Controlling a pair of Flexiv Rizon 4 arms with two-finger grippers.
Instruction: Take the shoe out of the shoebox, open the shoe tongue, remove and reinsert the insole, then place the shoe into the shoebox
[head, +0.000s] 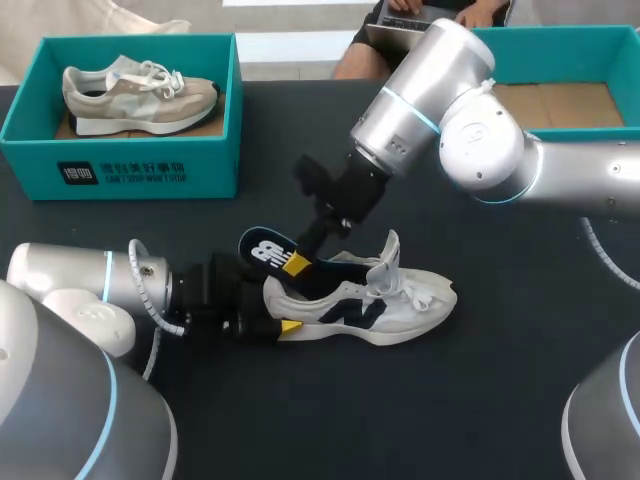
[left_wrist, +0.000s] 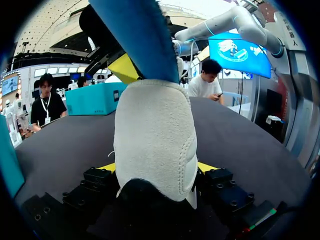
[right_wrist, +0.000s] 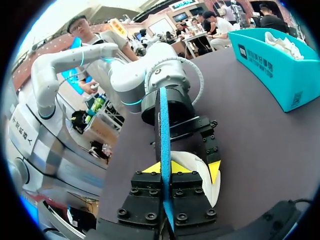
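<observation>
A white shoe with a navy side mark (head: 375, 300) lies on its sole mid-table, toe to the right. My left gripper (head: 275, 308) comes in from the left, its yellow tips pressed against both sides of the heel (left_wrist: 155, 130). A dark blue insole (head: 268, 250) sticks up and back out of the shoe's opening. My right gripper (head: 298, 265) reaches down from the upper right and is shut on it. In the right wrist view the insole (right_wrist: 163, 120) stands edge-on between the closed fingers (right_wrist: 165, 172). The tongue (head: 388, 255) stands upright.
A teal shoebox (head: 130, 165) at the back left holds a beige shoe (head: 140, 92). A second teal box (head: 565, 55) with a bare cardboard floor stands at the back right, partly behind my right arm. Dark tabletop lies open in front of the shoe.
</observation>
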